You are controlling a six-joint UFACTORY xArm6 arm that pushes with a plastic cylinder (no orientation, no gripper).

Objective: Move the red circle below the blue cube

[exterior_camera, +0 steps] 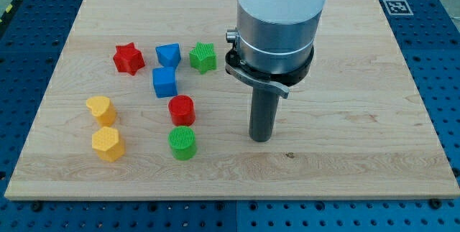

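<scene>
The red circle (182, 109) lies on the wooden board just below and slightly right of the blue cube (164, 82). My tip (261, 138) rests on the board well to the right of the red circle, a little lower than it, touching no block. A green circle (182, 142) sits directly below the red circle.
A second blue block (168, 54), a red star (129, 58) and a green star (203, 57) form a row near the top. A yellow heart (100, 109) and a yellow hexagon (108, 144) lie at the left. The board's edge (230, 196) runs along the bottom.
</scene>
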